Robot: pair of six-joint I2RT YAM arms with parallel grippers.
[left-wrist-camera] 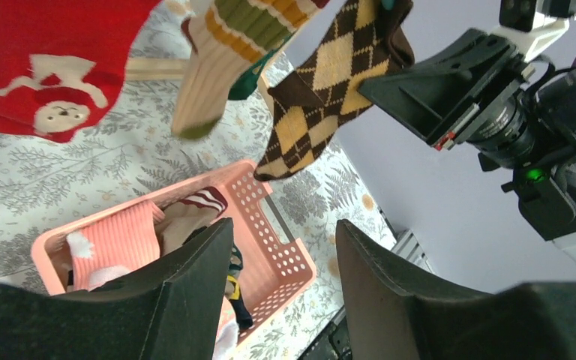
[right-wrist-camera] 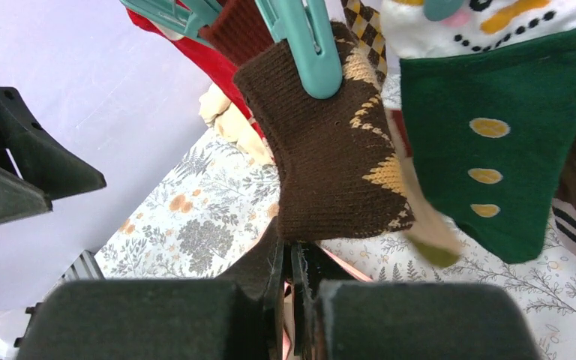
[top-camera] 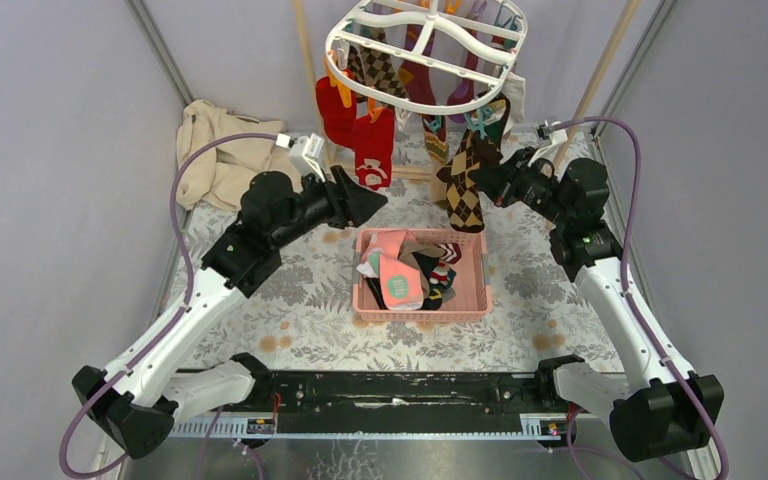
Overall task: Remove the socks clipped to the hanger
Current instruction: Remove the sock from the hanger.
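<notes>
Under the white hanger (top-camera: 428, 58), socks (top-camera: 375, 145) hang clipped above the desk (top-camera: 300, 285) — the right pincer (right-wrist-camera: 286, 251) is closed tight on the brown argyle sock (right-wrist-camera: 330, 150); the left pincer (left-wrist-camera: 285, 232) gapes empty near the pink basket (top-camera: 476, 290).

ROBOTICS TEST BOOTH: Plain grey wall panels (top-camera: 60, 120) in metal framing (top-camera: 155, 45) enclose a table spread with a floral cloth (top-camera: 310, 290). The left arm (top-camera: 260, 225) and right arm (top-camera: 585, 215) stand bolted to a black rail (top-camera: 400, 390) along the bottom of the frame.
</notes>
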